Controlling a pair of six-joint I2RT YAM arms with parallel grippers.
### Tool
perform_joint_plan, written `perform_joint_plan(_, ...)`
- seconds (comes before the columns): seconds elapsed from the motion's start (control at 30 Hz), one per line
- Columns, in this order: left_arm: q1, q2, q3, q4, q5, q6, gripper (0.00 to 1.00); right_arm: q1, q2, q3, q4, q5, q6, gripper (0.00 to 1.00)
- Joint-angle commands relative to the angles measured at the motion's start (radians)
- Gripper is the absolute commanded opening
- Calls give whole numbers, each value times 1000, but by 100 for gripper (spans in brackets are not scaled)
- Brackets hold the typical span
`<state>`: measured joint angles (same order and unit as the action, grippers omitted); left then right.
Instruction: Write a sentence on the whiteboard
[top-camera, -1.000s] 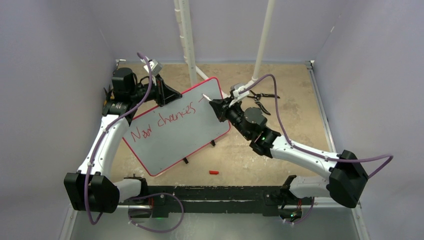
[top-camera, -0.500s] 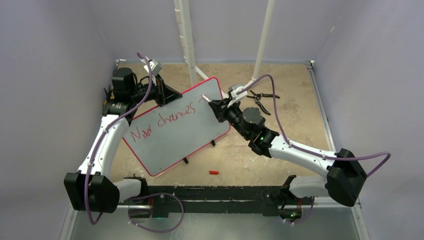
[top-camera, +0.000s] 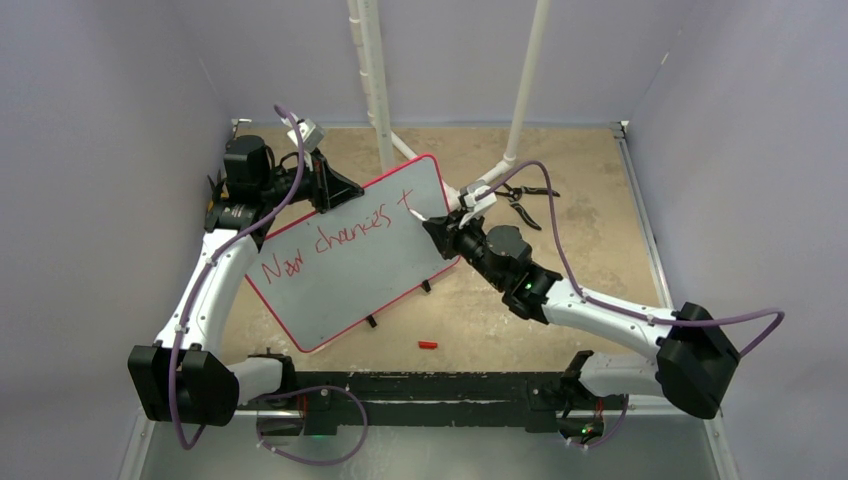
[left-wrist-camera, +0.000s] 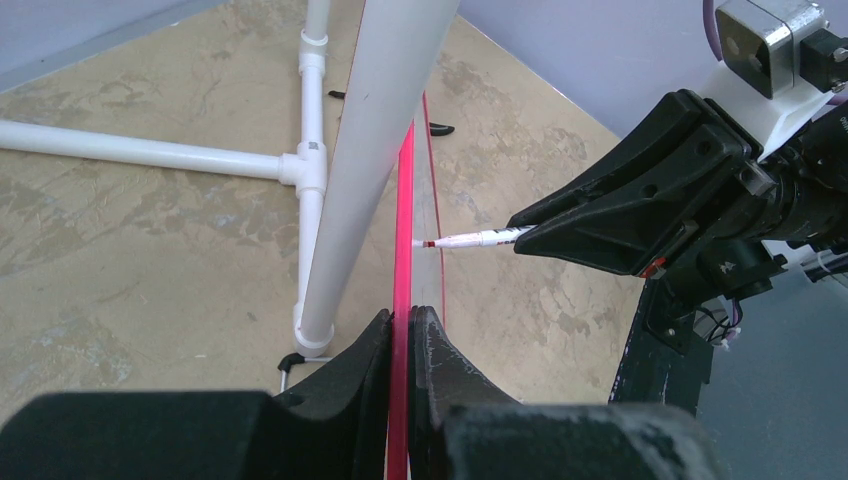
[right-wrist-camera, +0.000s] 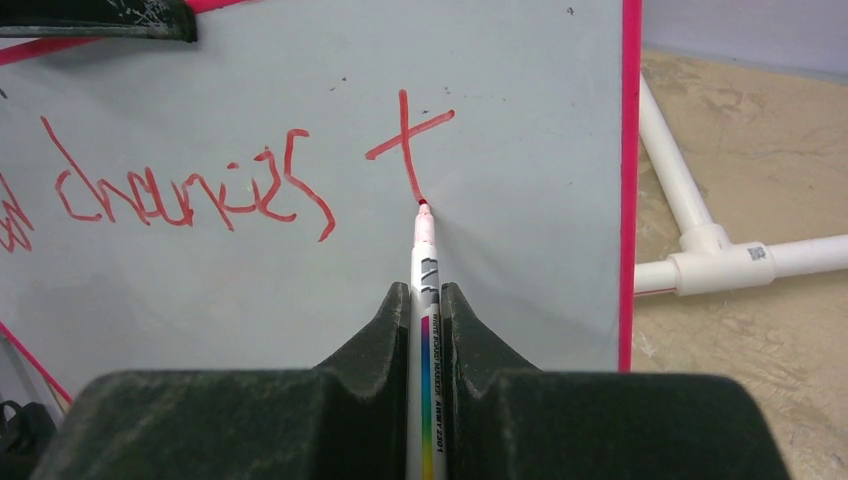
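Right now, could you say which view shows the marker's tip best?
The right wrist view: the marker tip is centred and large, touching the whiteboard at the foot of the red t. The left wrist view shows it side-on, smaller; the top view, only a tiny sliver.

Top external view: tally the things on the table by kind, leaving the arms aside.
Whiteboard: 1
Marker: 1
Small red piece, perhaps a cap: 1
Black-handled tool: 1
White upright pipes: 2
Total: 6
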<state>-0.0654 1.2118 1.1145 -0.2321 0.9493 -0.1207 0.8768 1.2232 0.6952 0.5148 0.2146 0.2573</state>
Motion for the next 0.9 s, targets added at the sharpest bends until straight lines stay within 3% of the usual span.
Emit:
perform_joint_plan(0.0,26,9,-11,37,-73,14,0,-1,-23,10,-60,65,23,0)
perform_joint_plan(0.3,27,13,-12,39,-75,15,0,-2,-85,55,-42,99,-6,0)
perform_joint_plan(0.87,27,11,-12,39,-74,16,0,-5,-1,106,12,117,-42,0)
